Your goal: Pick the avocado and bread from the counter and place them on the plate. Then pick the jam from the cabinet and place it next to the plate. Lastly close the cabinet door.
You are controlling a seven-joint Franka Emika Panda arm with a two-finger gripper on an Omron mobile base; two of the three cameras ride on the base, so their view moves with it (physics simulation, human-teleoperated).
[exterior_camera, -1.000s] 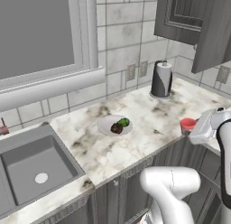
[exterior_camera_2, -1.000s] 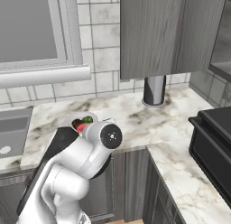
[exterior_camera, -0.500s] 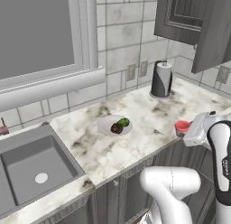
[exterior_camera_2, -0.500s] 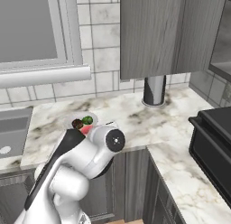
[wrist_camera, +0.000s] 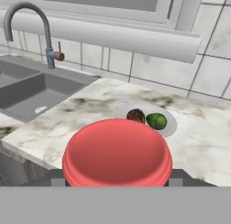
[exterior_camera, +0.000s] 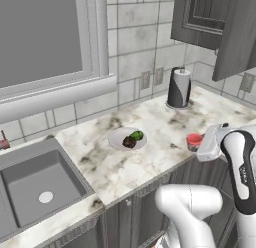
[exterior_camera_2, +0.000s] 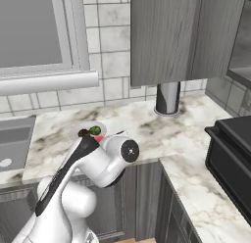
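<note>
Hand view: tool (wrist_camera: 116,181) clamped on the squat red jam jar (wrist_camera: 117,153), dark finger tips (wrist_camera: 57,178) at either side of its lid. Left base view: same jar (exterior_camera: 194,141) low over the white marble-veined desk (exterior_camera: 165,122), near its front edge, right of the plain white round plate (exterior_camera: 120,136). On the plate, glossy green avocado (exterior_camera: 137,135) and rough dark brown bread lump (exterior_camera: 129,142), touching. Behind, a dark cylinder (exterior_camera: 179,88) stands on the desk by the tiled wall. Above it, the dark grey wood-grain cabinet door (exterior_camera: 239,36) stands open. Grey sink (exterior_camera: 35,184) far left.
</note>
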